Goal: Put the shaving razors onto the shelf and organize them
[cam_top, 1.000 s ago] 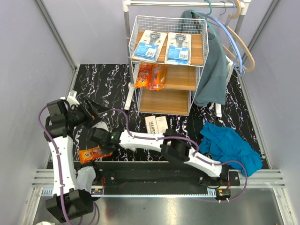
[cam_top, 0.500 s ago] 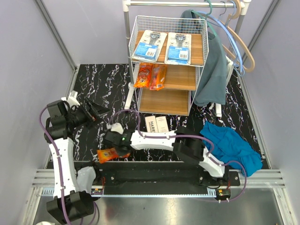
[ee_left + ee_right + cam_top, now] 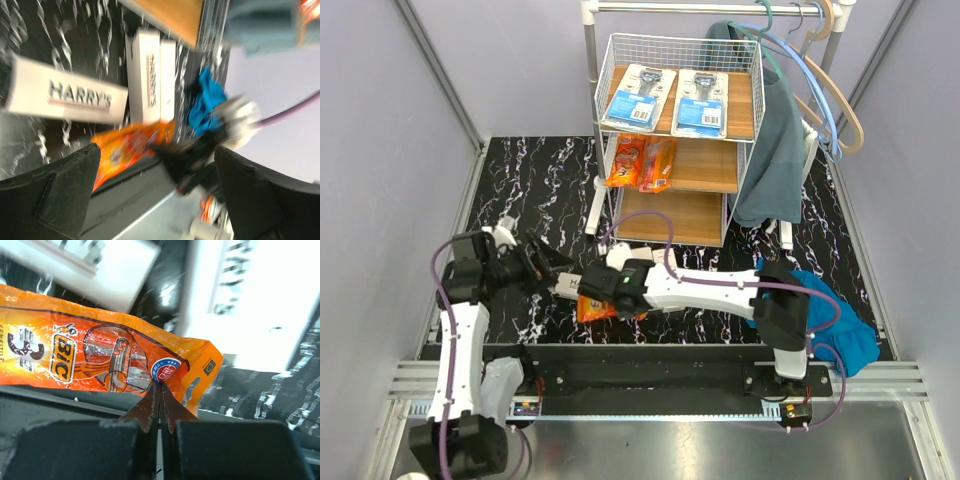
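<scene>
White-wire shelf [image 3: 605, 75]: top and middle boards stocked. Orange bag [image 3: 100, 360]: off the shelf, near the front edge of the table [image 3: 530, 170], pinched by one thin edge in the right gripper [image 3: 160, 390]. It could slip free or snag on entry. Left gripper [image 3: 156, 149]: fingers spread wide, empty, facing HARRY'S box [image 3: 70, 95]. Grey walls [image 3: 380, 120] close in; table black, marbled.

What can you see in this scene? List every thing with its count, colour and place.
shelf: one, white frame, wooden boards, far side of table
blister cards: two, blue-and-white, top board
orange bags: three; two on middle board, one held near the arms
HARRY'S boxes: three, white, on table before shelf
clothes rail: one, white, behind shelf
garment: one, grey-teal, hanging
blue cloth: one, table's right
table: black, marbled
left gripper: open
right gripper: pinching the bag
</scene>
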Robot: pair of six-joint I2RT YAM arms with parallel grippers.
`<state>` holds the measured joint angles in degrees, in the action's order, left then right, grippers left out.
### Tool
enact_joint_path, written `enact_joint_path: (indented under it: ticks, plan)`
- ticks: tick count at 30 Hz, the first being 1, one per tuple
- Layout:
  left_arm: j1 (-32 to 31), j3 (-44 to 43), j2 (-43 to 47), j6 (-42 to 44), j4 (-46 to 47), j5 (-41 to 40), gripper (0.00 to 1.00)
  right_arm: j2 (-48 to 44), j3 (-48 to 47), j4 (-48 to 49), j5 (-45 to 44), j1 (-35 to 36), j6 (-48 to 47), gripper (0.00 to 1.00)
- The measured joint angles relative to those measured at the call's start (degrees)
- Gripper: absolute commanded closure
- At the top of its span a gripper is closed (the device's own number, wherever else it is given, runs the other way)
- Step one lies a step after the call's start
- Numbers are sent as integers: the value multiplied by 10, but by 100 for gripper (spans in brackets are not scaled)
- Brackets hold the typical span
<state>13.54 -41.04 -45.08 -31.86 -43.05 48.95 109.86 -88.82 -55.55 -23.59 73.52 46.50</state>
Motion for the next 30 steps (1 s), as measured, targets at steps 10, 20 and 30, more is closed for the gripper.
enact_joint_path:
  ticks: [10,20,30]
  plan:
    - [-192,122,54,-63,52,-58,1,-74,35,-21,-40,-23,24,100]
    - [-270,130,22,-117,148,-92,9,-91,1,-43,-47,-23,26,100]
    - [-285,134,26,-130,229,-126,100,-156,41,12,-17,-23,17,99]
